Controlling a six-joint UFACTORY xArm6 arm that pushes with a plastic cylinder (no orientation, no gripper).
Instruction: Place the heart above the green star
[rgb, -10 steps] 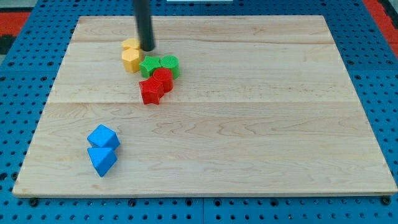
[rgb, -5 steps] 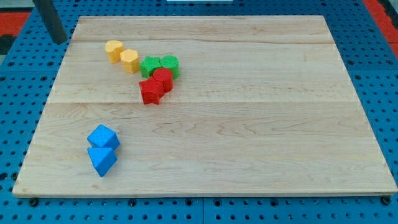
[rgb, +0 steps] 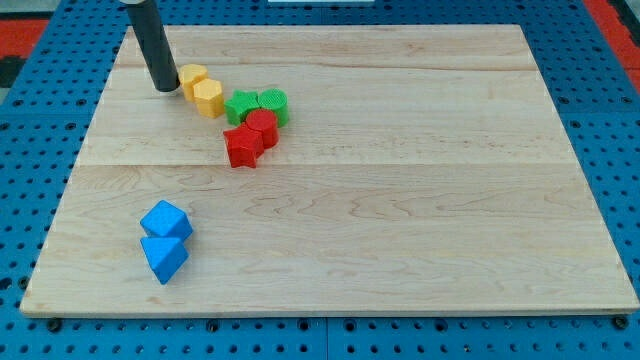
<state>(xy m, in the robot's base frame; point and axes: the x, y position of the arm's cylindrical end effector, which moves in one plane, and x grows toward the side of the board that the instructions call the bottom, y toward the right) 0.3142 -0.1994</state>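
Observation:
My tip (rgb: 163, 88) rests on the board at the upper left, touching or almost touching the left side of a yellow block (rgb: 192, 78) that looks like the heart. A second yellow block (rgb: 208, 97), with flat sides, sits against its lower right. The green star (rgb: 241, 106) lies just right of that second yellow block, and a green cylinder (rgb: 272, 103) touches the star's right side. The heart-like block is up and to the left of the green star, with the other yellow block between them.
A red cylinder (rgb: 262, 126) and a red star (rgb: 243, 146) sit just below the green pair. Two blue blocks (rgb: 165, 220) (rgb: 164, 256) lie together at the lower left. The wooden board (rgb: 400, 200) lies on a blue pegboard.
The rod went from the right of the yellow blocks out past the board's left edge, then back in on their left. The upper yellow block slid left, then slightly right.

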